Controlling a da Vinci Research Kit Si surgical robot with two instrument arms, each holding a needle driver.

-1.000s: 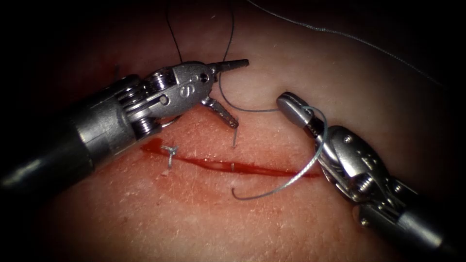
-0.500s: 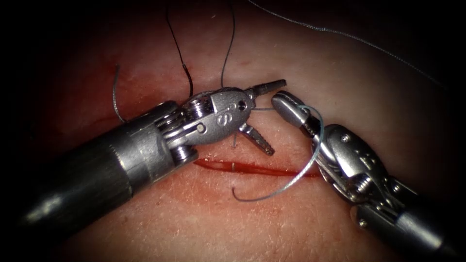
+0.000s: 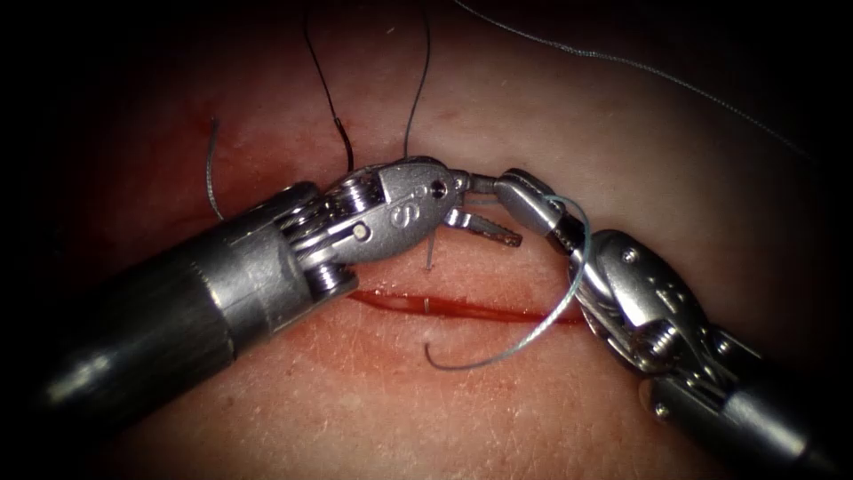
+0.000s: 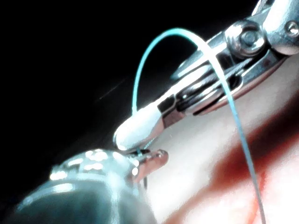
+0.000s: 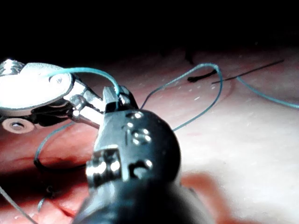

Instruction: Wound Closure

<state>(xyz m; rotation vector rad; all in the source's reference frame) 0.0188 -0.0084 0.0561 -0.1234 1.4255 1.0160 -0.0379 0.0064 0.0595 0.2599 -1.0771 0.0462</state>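
Tissue (image 3: 355, 400) on the worktop during bench suturing practice. The left arm's thick shaft hides the left stretch of the cut (image 3: 480, 311), whose long axis runs left to right, red fluid along it. Far of that shaft curls a grey strand (image 3: 211, 169); whether it is needle or thread is hard to make out. The left tool (image 3: 499, 212) points right, jaws partly spread, holding nothing, its upper jaw tucked behind the right tool's tip. A short stitch strand (image 3: 428, 258) rises from the tissue just far of the cut. The right tool (image 3: 520, 191) points up and left, jaws pressed together and seemingly pinching the thread (image 3: 533, 329) at their tip. That thread loops over the jaws and sweeps across the cut to a free end on the near side.
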